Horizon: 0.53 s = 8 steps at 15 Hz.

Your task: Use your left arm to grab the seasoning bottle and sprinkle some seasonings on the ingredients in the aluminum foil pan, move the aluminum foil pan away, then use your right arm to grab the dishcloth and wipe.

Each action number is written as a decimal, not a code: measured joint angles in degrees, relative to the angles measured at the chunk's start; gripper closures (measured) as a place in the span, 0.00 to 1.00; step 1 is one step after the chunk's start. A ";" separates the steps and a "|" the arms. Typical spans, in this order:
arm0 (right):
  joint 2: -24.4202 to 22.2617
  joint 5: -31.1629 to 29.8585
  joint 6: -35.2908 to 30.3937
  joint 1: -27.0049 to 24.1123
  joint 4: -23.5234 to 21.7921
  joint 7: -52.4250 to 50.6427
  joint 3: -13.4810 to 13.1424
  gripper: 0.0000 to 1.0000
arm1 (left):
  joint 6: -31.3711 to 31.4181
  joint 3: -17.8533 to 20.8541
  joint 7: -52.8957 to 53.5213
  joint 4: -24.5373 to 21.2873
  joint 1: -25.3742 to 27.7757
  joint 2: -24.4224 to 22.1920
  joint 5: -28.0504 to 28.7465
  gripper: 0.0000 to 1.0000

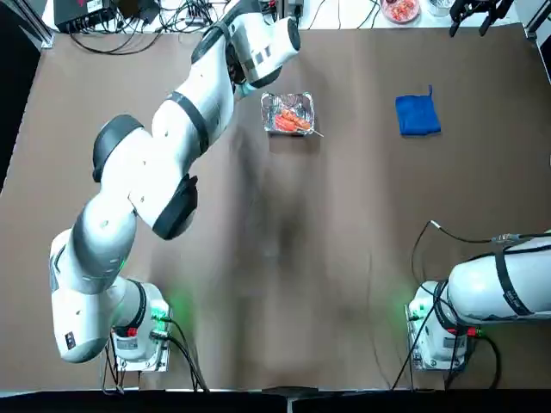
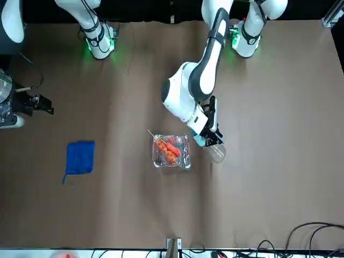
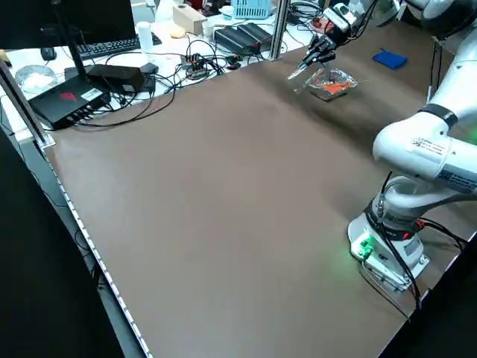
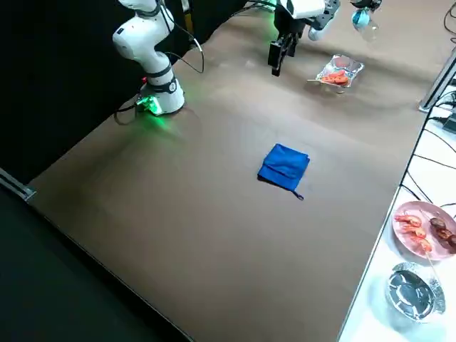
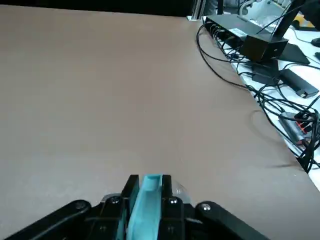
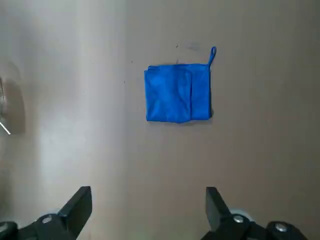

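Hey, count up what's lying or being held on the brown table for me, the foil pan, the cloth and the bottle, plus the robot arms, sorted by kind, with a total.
Foil pans: 1, the pan holding orange food
Cloths: 1, the blue cloth
Bottles: 1, the clear bottle in the left gripper
Robot arms: 2
Total: 5

counted contents: robot arms, two (one left arm [image 1: 207, 95], one right arm [image 1: 482, 288]); tabletop [image 2: 269, 177], one; seasoning bottle [image 2: 216, 153], one; aluminum foil pan [image 2: 186, 161], one; skewer stick [image 2: 151, 134], one; dishcloth [image 2: 79, 157], one; pink plate [image 4: 401, 245], one; silver bowl [image 4: 437, 288], one; monitor [image 3: 89, 28], one; keyboard [image 3: 112, 46], one.
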 joint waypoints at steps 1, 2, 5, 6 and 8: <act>0.00 0.00 0.00 0.00 0.00 0.00 0.00 0.00 | -0.09 0.42 0.00 0.00 -0.42 0.25 0.10 0.77; 0.00 0.00 0.00 0.00 0.00 0.00 0.00 0.00 | -0.13 0.93 0.00 0.01 -0.82 0.46 0.11 0.77; 0.00 0.00 0.00 0.00 0.00 0.00 0.00 0.00 | -0.31 1.54 0.00 0.02 -1.19 0.54 0.11 0.77; 0.00 0.00 0.00 0.00 0.00 0.00 0.00 0.00 | -0.59 1.61 0.00 0.03 -1.19 0.53 0.11 0.77; 0.00 0.00 0.00 0.00 0.00 0.00 0.00 0.00 | -1.80 1.68 0.12 0.23 -1.19 0.46 0.09 0.77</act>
